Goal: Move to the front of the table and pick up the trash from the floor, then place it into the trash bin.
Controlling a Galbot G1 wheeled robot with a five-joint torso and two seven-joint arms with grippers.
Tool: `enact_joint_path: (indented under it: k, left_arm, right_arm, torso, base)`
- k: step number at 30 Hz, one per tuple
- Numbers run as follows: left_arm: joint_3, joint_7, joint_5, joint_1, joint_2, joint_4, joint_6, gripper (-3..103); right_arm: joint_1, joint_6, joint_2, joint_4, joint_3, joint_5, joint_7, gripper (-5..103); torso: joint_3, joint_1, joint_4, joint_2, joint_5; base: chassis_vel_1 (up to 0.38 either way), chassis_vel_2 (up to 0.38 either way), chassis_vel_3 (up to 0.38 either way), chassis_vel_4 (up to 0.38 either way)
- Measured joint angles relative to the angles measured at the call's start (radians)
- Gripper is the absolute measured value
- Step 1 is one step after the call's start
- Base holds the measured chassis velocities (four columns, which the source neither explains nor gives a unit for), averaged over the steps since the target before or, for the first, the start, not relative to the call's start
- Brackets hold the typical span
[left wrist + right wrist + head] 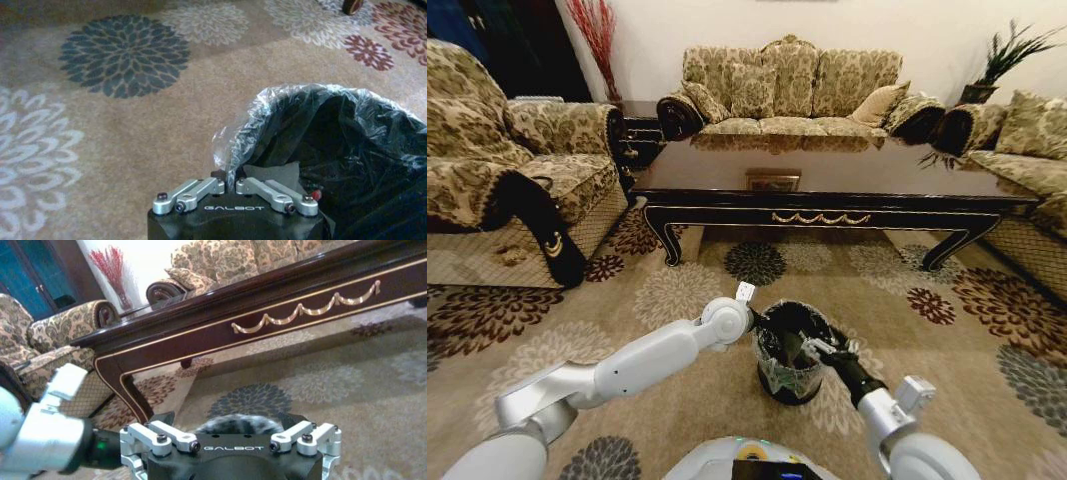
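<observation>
The black trash bin point(787, 372), lined with a clear bag, is held by my left gripper in front of the dark wood table point(847, 180). My left gripper point(760, 322) is shut at the bin's left rim. In the left wrist view its fingertips point(230, 176) pinch the liner edge point(230, 142). My right gripper point(814, 350) hovers open over the bin's right side, nothing between its fingers. The right wrist view shows the liner point(243, 424) just beyond it and the table front point(267, 315). A tiny red speck point(317, 192) lies inside the bin. Trash on the floor is out of view.
Patterned sofas stand at the left point(517, 170), behind the table point(792, 90) and at the right point(1027, 150). Floral carpet point(677, 290) spreads around the bin. The table's curved legs point(667, 245) stand a little beyond it.
</observation>
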Motion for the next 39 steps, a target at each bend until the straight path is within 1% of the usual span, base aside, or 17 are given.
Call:
enact_joint_path:
  k: [1, 2, 3, 4, 5, 7, 8, 12, 13, 15, 19, 21, 27, 29, 31, 32, 39]
  left_arm:
    - [-0.013, 0.002, 0.005, 0.010, 0.022, -0.008, 0.000, 3]
    - [-0.013, 0.002, 0.005, 0.010, 0.022, -0.008, 0.000, 3]
    - [-0.023, 0.002, 0.008, 0.016, 0.037, -0.012, 0.000, 3]
    - [-0.045, 0.006, 0.011, 0.029, 0.063, -0.019, 0.000, 3]
    - [-0.045, 0.006, 0.011, 0.029, 0.063, -0.019, 0.000, 3]
    - [-0.100, 0.026, 0.017, 0.070, 0.118, -0.031, 0.000, 3]
    - [-0.100, 0.026, 0.017, 0.070, 0.118, -0.031, 0.000, 3]
    - [-0.179, 0.063, 0.052, 0.132, 0.208, -0.042, 0.000, 3]
    - [-0.179, 0.063, 0.052, 0.132, 0.208, -0.042, 0.000, 3]
    - [-0.223, 0.084, 0.072, 0.162, 0.232, -0.044, 0.000, 3]
    - [-0.270, 0.101, 0.099, 0.195, 0.259, -0.041, 0.000, 3]
    - [-0.302, 0.104, 0.107, 0.218, 0.265, -0.040, 0.000, 3]
    - [-0.356, 0.108, 0.123, 0.269, 0.265, -0.038, 0.000, 3]
    - [-0.386, 0.122, 0.142, 0.305, 0.263, -0.034, 0.000, 3]
    - [-0.395, 0.125, 0.149, 0.317, 0.262, -0.032, 0.000, 3]
    - [-0.413, 0.133, 0.170, 0.346, 0.258, -0.025, 0.000, 3]
    - [-0.449, 0.157, 0.231, 0.419, 0.240, -0.011, 0.000, 3]
  right_arm:
    - [0.004, 0.008, -0.002, -0.003, 0.003, -0.011, -0.004, 100]
    - [0.004, 0.008, -0.002, -0.003, 0.003, -0.011, -0.004, 100]
    - [0.005, 0.012, -0.002, -0.004, 0.003, -0.017, -0.005, 100]
    - [0.005, 0.017, 0.001, -0.006, 0.003, -0.025, -0.007, 100]
    - [0.005, 0.017, 0.001, -0.006, 0.003, -0.025, -0.007, 100]
    - [-0.001, 0.028, 0.004, -0.010, 0.001, -0.041, -0.012, 100]
    - [-0.001, 0.028, 0.004, -0.010, 0.001, -0.041, -0.012, 100]
    - [-0.005, 0.039, -0.002, -0.018, 0.001, -0.057, -0.016, 100]
    - [-0.005, 0.039, -0.002, -0.018, 0.001, -0.057, -0.016, 100]
    - [-0.004, 0.042, -0.003, -0.023, 0.001, -0.066, -0.017, 100]
    - [-0.010, 0.049, -0.002, -0.037, -0.002, -0.081, -0.022, 100]
    - [-0.014, 0.053, 0.001, -0.039, -0.005, -0.084, -0.024, 100]
    - [-0.015, 0.055, 0.001, -0.042, -0.004, -0.086, -0.027, 100]
    - [-0.016, 0.061, 0.005, -0.051, -0.005, -0.089, -0.032, 100]
    - [-0.016, 0.061, 0.006, -0.053, -0.006, -0.091, -0.032, 100]
    - [-0.017, 0.062, 0.007, -0.058, -0.012, -0.096, -0.032, 100]
    - [-0.019, 0.061, -0.003, -0.059, -0.012, -0.095, -0.030, 100]
  torso:
    - [0.000, 0.000, -0.0001, 0.000, -0.0004]
    - [0.000, 0.000, -0.0001, 0.000, -0.0004]
    - [0.000, 0.000, 0.0000, 0.000, -0.0001]
    - [0.000, 0.000, 0.0000, 0.000, 0.0000]
    - [0.000, 0.000, 0.0000, 0.000, 0.0000]
    - [0.000, 0.000, -0.0001, 0.000, -0.0005]
    - [0.000, 0.000, -0.0001, 0.000, -0.0005]
    - [0.000, 0.000, 0.0004, 0.000, -0.0001]
    - [0.000, 0.000, 0.0004, 0.000, -0.0001]
    - [0.000, 0.000, 0.0004, 0.000, -0.0003]
    - [0.000, 0.000, 0.0001, 0.000, -0.0001]
    - [0.000, 0.000, 0.0002, 0.000, -0.0002]
    - [0.000, 0.000, 0.0000, 0.000, -0.0002]
    - [0.000, 0.000, 0.0000, 0.000, -0.0003]
    - [0.000, 0.000, 0.0000, 0.000, -0.0003]
    - [0.000, 0.000, 0.0000, 0.000, -0.0002]
    - [0.000, 0.000, 0.0002, 0.000, -0.0003]
  base:
    - [0.000, 0.000, 0.000, 0.000]
    - [0.000, 0.000, 0.000, 0.000]
    - [0.000, 0.000, 0.000, 0.000]
    - [0.000, 0.000, 0.000, 0.000]
    - [0.000, 0.000, 0.000, 0.000]
    - [0.000, 0.000, 0.000, 0.000]
    - [0.000, 0.000, 0.000, 0.000]
    - [0.000, 0.000, 0.000, 0.000]
    - [0.000, 0.000, 0.000, 0.000]
    - [0.000, 0.000, 0.000, 0.000]
    - [0.000, 0.000, 0.000, 0.000]
    - [0.000, 0.000, 0.000, 0.000]
    - [0.000, 0.000, 0.000, 0.000]
    - [0.000, 0.000, 0.000, 0.000]
    - [0.000, 0.000, 0.000, 0.000]
    - [0.000, 0.000, 0.000, 0.000]
    - [0.000, 0.000, 0.000, 0.000]
